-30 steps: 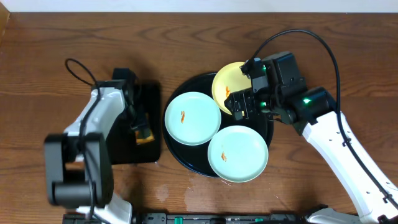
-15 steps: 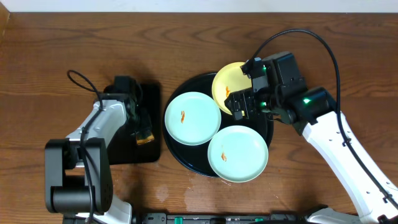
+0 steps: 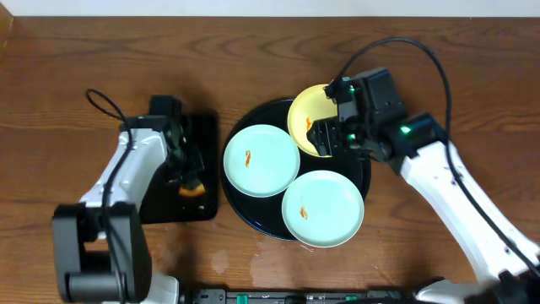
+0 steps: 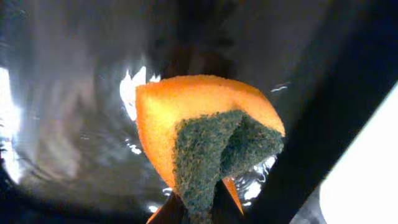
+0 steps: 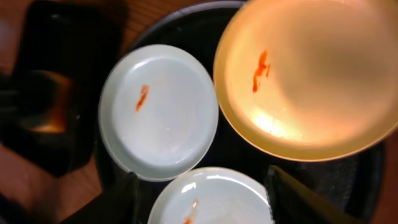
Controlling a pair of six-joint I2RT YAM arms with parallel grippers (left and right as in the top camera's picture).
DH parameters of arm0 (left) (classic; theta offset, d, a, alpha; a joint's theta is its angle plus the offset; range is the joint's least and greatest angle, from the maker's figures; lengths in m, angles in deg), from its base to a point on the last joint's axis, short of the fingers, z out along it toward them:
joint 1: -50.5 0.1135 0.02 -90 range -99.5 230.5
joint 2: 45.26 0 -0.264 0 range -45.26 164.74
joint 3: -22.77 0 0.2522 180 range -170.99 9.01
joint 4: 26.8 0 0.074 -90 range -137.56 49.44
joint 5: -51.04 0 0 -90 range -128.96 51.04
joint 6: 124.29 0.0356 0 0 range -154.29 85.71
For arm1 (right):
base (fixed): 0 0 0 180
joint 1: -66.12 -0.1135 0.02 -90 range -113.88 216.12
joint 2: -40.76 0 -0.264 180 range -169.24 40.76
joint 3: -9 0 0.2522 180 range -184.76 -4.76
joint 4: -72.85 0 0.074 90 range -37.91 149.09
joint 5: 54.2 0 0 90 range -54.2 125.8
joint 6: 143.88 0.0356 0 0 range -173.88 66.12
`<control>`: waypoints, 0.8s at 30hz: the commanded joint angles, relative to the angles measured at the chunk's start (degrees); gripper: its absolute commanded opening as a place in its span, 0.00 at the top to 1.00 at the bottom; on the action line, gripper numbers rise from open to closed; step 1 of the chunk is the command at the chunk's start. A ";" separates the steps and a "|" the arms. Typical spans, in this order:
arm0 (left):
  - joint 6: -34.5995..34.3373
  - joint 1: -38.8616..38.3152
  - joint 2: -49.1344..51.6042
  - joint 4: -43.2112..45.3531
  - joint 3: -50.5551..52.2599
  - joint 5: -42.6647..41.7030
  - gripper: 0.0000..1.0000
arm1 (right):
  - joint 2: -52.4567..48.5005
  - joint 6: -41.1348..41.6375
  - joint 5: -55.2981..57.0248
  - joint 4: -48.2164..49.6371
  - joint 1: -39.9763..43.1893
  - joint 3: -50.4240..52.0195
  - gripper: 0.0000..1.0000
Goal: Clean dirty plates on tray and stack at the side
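Three plates lie on the round black tray point(image 3: 239, 207): a mint one point(image 3: 261, 160) at the left, a mint one point(image 3: 322, 208) at the front, and a yellow one point(image 3: 305, 111) at the back. Each carries a small orange smear. My right gripper point(image 3: 326, 139) hovers at the yellow plate's near edge. Its jaws are open in the right wrist view point(image 5: 200, 179), with the yellow plate point(image 5: 311, 74) above them and the front mint plate point(image 5: 211, 199) below. My left gripper point(image 3: 189, 179) is shut on an orange sponge point(image 4: 199, 124) with a green scouring side, just above the rectangular tray.
A small rectangular black tray point(image 3: 160, 203) lies left of the round tray, wet and glossy in the left wrist view. Brown wooden table point(image 3: 439, 67) surrounds both trays. Cables loop from each arm.
My left gripper has closed on the sponge over the rectangular tray. The right gripper's jaws have narrowed somewhat and the arm has shifted slightly left.
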 commanded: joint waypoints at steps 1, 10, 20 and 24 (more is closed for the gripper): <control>0.35 0.13 -5.16 -1.29 -3.43 0.37 0.92 | -7.67 5.62 0.28 1.36 -0.44 0.04 0.44; 0.76 -2.54 -9.68 -0.55 -3.41 -8.94 0.92 | -22.53 9.01 -9.55 10.01 -1.62 0.04 0.65; 0.94 -11.15 -9.68 3.76 -3.39 -5.68 0.93 | -28.00 17.49 -3.32 13.22 -4.83 0.04 0.76; 0.74 -13.42 -9.51 6.10 -3.32 -5.68 0.93 | -28.28 22.49 1.03 12.31 -6.21 0.09 0.85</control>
